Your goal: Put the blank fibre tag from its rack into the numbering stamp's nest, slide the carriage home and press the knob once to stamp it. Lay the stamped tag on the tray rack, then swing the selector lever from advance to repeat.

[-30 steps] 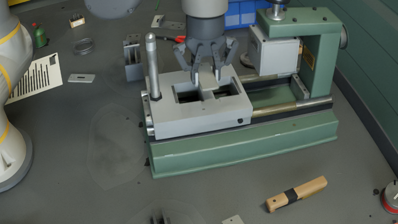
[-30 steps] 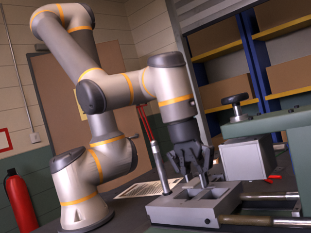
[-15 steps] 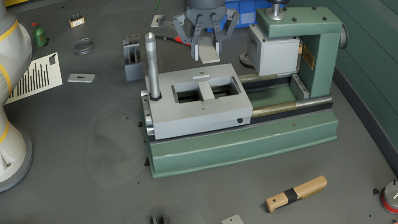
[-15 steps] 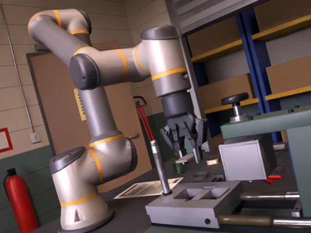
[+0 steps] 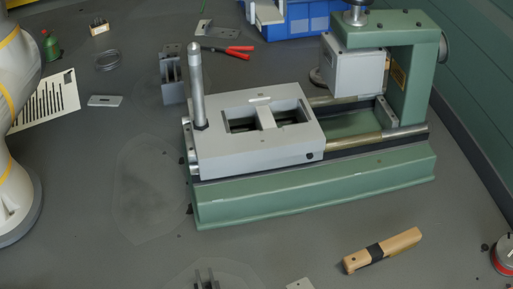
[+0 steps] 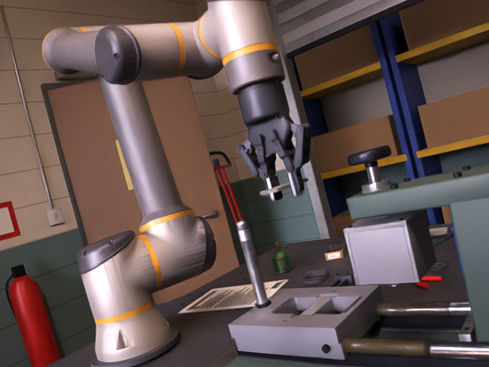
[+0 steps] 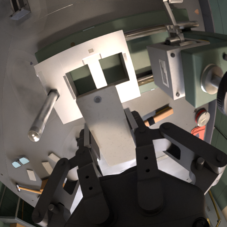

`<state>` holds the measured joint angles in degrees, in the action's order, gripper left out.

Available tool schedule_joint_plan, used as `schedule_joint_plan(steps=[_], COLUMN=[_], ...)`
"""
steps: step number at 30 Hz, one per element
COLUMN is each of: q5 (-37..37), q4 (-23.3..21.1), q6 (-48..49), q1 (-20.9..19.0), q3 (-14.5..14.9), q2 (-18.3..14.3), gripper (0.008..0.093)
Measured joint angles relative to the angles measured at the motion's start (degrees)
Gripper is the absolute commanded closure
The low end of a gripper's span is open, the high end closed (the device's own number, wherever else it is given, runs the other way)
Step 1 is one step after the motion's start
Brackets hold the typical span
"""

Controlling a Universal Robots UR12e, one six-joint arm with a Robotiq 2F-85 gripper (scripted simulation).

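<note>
The fibre tag [image 7: 109, 125] [image 6: 276, 190], a pale flat strip with a small hole near its far end, hangs high above the grey carriage [image 5: 256, 127] [image 6: 306, 320] and its open nest [image 5: 265, 116] [image 7: 97, 73]. My gripper [image 6: 282, 189] [image 7: 112, 137] has its fingers closed on the tag's two long edges, and the tag lies level between them. The nest is a rectangular pocket with a pale bar across its middle. The carriage sits at the left end of the green stamp's rails, away from the stamp head [image 5: 353, 68]. The black knob [image 6: 369, 156] tops the green frame. An upright steel handle [image 5: 196, 86] stands on the carriage's left corner.
Behind the stamp stand blue shelves [image 6: 395, 98] and a green wall. A small grey rack [image 5: 171, 77] stands left of the carriage, with red pliers [image 5: 235, 51] and a bracket beyond it. A wooden-handled tool [image 5: 382, 250] and a red-rimmed dial [image 5: 504, 253] lie in front.
</note>
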<state>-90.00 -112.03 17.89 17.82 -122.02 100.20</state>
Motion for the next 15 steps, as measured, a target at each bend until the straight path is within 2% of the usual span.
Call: schedule_joint_plan(steps=[15], q5=[0.0], q4=[0.1], q6=[-0.5], q1=[-0.4], q3=[-0.3], q2=[0.2], gripper=[0.0934])
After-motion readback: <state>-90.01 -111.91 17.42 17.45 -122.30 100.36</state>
